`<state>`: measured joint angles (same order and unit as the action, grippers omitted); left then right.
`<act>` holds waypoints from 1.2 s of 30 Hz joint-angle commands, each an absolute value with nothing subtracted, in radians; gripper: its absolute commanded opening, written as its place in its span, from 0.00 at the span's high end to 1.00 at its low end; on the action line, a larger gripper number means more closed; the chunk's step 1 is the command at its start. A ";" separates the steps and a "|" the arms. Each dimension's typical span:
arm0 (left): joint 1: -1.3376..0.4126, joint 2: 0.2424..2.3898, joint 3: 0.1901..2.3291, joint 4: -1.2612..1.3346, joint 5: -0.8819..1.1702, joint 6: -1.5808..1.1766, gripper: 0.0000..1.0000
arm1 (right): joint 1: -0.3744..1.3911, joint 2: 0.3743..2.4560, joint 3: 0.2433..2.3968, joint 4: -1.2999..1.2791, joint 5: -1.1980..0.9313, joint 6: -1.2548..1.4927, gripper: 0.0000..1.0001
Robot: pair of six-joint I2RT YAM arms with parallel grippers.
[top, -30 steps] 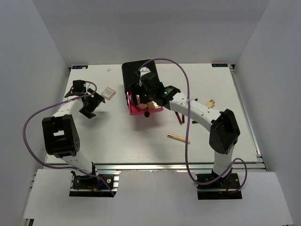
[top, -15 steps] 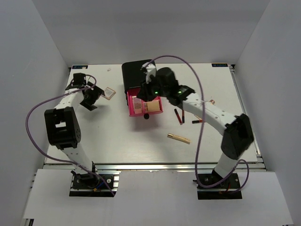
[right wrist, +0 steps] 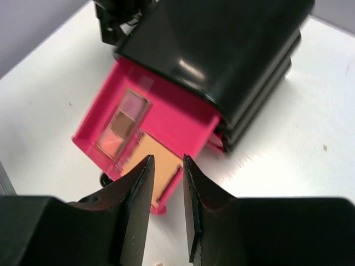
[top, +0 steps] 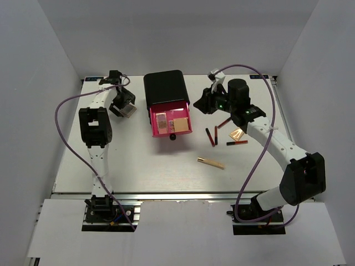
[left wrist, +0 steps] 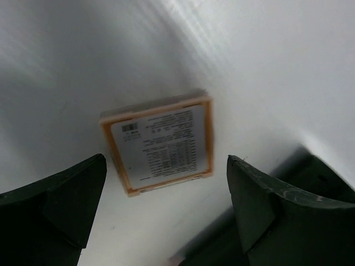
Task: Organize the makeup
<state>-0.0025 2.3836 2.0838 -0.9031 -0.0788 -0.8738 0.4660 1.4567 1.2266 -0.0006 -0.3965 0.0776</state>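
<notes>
A square orange-rimmed compact (left wrist: 158, 141) lies label-up on the table at the back left (top: 129, 111). My left gripper (left wrist: 166, 216) hangs just over it (top: 123, 104), open, its fingers well apart and touching nothing. The pink drawer (right wrist: 177, 119) of the black box (top: 165, 88) stands pulled out. It holds a pink palette (right wrist: 122, 124) and an orange compact (right wrist: 152, 147). My right gripper (right wrist: 167, 160) hovers to the right of the drawer (top: 201, 105), with a narrow empty gap between its jaws. Dark-red lip sticks (top: 209, 137), a flat peach square (top: 237, 133) and a gold-beige stick (top: 211, 162) lie at centre right.
The black box (right wrist: 222, 50) stands at the back centre, with the drawer knob (top: 172, 136) sticking out toward the front. White walls close in the table on three sides. Purple cables loop beside both arms.
My right gripper drew back from the drawer to the right and its jaws narrowed; the orange compact stays in the drawer. My left gripper moved back and right, over the back-left compact.
</notes>
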 commanded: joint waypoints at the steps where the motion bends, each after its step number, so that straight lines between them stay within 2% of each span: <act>1: -0.031 2.368 2.134 -1.028 -0.138 -0.882 0.02 | 0.436 1.399 1.192 0.029 -0.400 0.093 0.67; 11: -0.066 2.480 2.267 -1.094 -0.187 -0.923 0.02 | 0.402 1.350 1.126 0.054 -0.411 0.138 0.67; 19: -0.063 2.528 2.258 -1.181 -0.271 -0.922 0.02 | 0.387 1.307 1.069 0.078 -0.408 0.178 0.67; 28: -0.061 2.527 2.160 -1.189 -0.302 -0.914 0.11 | 0.362 1.292 1.061 0.092 -0.413 0.183 0.67; 36: -0.038 2.321 1.849 -1.022 -0.311 -0.772 0.18 | 0.353 1.287 1.046 0.100 -0.433 0.192 0.67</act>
<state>-0.0593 2.3463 1.9701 -1.0233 -0.2794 -0.8738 0.3592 1.3174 1.0622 0.0471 -0.4068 0.1787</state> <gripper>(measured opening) 0.828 0.329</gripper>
